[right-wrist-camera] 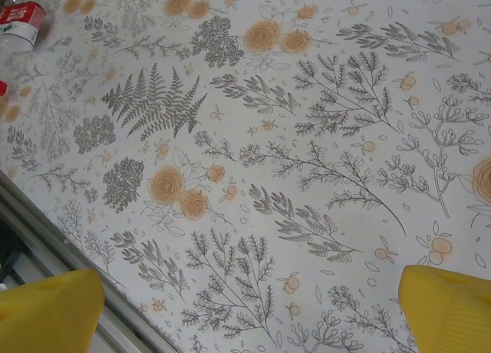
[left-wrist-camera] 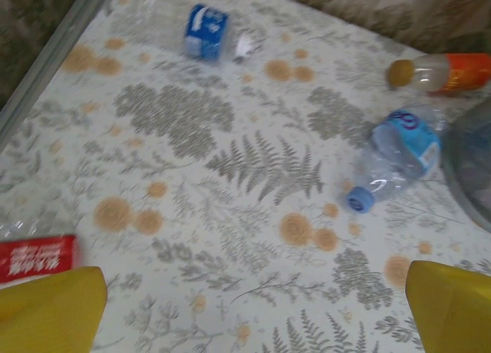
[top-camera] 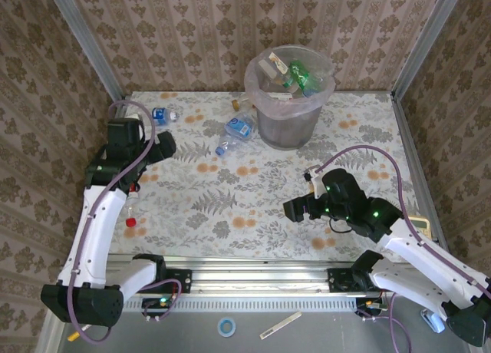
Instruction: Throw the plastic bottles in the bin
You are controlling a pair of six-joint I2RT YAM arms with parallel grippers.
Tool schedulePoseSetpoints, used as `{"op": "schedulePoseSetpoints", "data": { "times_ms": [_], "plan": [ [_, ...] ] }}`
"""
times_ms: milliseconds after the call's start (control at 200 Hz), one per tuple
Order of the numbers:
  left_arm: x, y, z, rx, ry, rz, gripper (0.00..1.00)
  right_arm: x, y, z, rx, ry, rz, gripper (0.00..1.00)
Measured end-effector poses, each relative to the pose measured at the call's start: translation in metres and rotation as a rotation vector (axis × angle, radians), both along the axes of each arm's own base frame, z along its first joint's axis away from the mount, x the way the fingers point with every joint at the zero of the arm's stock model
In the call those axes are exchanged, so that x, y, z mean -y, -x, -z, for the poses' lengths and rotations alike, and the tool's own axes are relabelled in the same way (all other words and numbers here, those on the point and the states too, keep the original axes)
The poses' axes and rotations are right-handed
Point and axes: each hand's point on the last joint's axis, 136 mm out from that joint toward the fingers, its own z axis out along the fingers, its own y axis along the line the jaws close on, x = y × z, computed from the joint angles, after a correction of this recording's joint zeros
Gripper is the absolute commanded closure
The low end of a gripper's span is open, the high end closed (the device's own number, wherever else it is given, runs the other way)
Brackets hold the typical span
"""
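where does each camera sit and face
top external: above and behind, looking down on table, bin, left arm, right arm
left wrist: on left hand, facing the far table; yellow fingers in bottom corners
right wrist: on right hand, facing down at the table; yellow fingers
shared: top and left wrist both show the blue-capped bottle by the bin

The worktop (top-camera: 268, 207) wears a cloth printed with grey ferns and orange flowers. The bin (top-camera: 288, 132) stands on it at the far middle. A blue-capped bottle (top-camera: 236, 129) lies just left of the bin, and an orange-label bottle (left-wrist-camera: 453, 71) lies beyond it. A blue-label bottle (top-camera: 161, 113) lies at the far left. A red-label bottle (right-wrist-camera: 21, 17) lies by the near left edge.
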Motion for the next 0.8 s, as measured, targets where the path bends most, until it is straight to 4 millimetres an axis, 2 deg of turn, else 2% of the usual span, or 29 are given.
{"op": "schedulePoseSetpoints", "data": {
  "times_ms": [175, 325, 800],
  "plan": [
    [-0.029, 0.012, 0.032, -0.098, -0.013, -0.149, 0.0, 0.0, 0.0, 0.0, 0.0, 0.0, 0.0, 0.0],
    [-0.051, 0.021, 0.049, -0.149, -0.03, -0.253, 0.0, 0.0, 0.0, 0.0, 0.0, 0.0, 0.0, 0.0],
    [-0.099, 0.041, 0.104, -0.271, 0.019, -0.475, 0.0, 0.0, 0.0, 0.0, 0.0, 0.0, 0.0, 0.0]
  ]
}}
